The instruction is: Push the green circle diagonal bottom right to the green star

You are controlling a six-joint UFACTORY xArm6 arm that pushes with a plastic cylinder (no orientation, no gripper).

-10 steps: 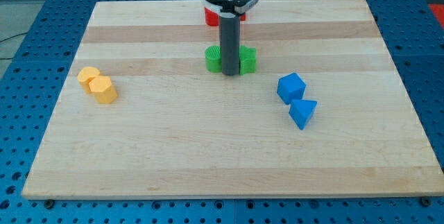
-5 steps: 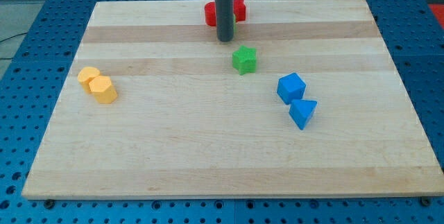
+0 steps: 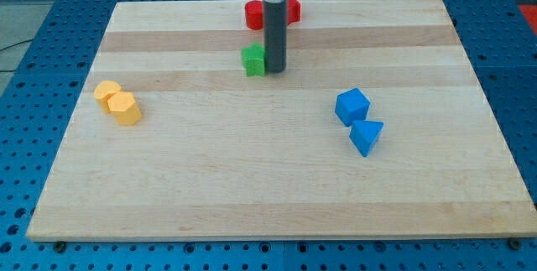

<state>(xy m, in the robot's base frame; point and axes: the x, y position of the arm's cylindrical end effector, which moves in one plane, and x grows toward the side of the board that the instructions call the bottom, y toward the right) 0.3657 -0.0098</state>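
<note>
Tip: my tip (image 3: 275, 71) sits upper centre of the board (image 3: 210, 187); no claw, just the rod.
Green block: a green block (image 3: 253, 59), shape unclear, touches the rod's left side.
Red blocks: red blocks (image 3: 254, 15) behind the rod, near the top edge.
Others: yellow pair (image 3: 118, 103) left, blue pair (image 3: 359, 120) right.
</note>
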